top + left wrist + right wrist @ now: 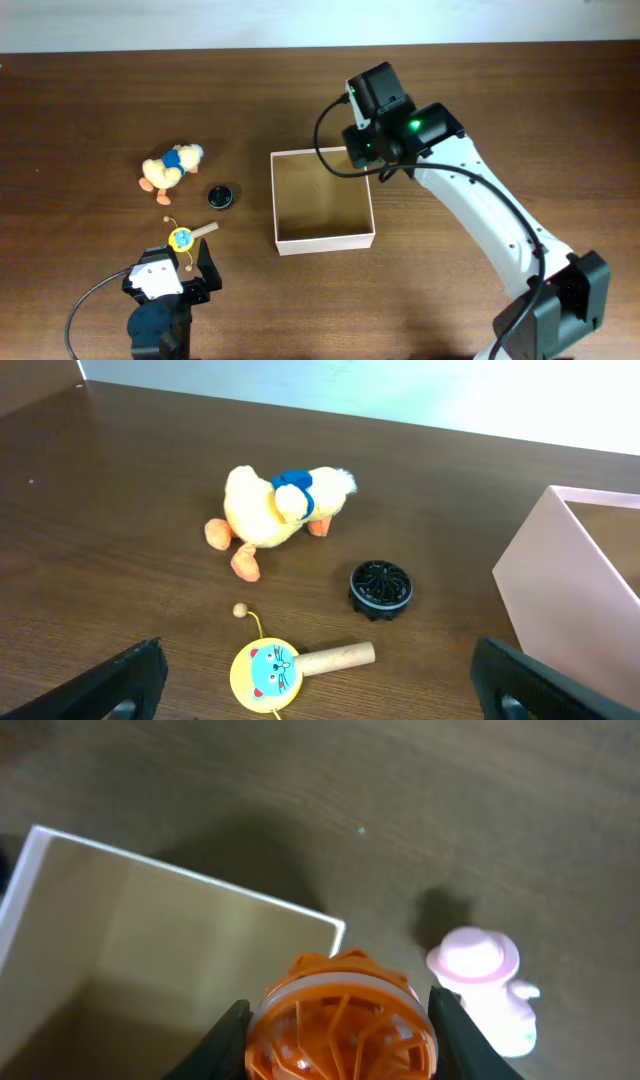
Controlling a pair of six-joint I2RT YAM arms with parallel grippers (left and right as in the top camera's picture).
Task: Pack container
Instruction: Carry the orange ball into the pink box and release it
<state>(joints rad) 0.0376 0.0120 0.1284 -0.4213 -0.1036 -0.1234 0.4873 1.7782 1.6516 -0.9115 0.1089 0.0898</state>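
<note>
The container [325, 243] is a square, shallow box with white walls and a tan inside, at the table's middle. It is empty in the overhead view. My right gripper [364, 156] hovers over its far right corner, shut on an orange lattice ball [342, 1032]; the box corner [200, 885] lies just below it in the right wrist view. My left gripper [322, 698] is open and empty, low at the front left [185, 278], just in front of a yellow cat-face rattle drum [268, 670]. The box's pinkish-looking wall [560, 575] shows at the right of the left wrist view.
A yellow plush duck with a blue scarf [172, 167] and a small black round part [220, 196] lie left of the box, with the rattle drum [183, 238] in front of them. A pink toy [478, 982] lies on the table just outside the box's far right corner.
</note>
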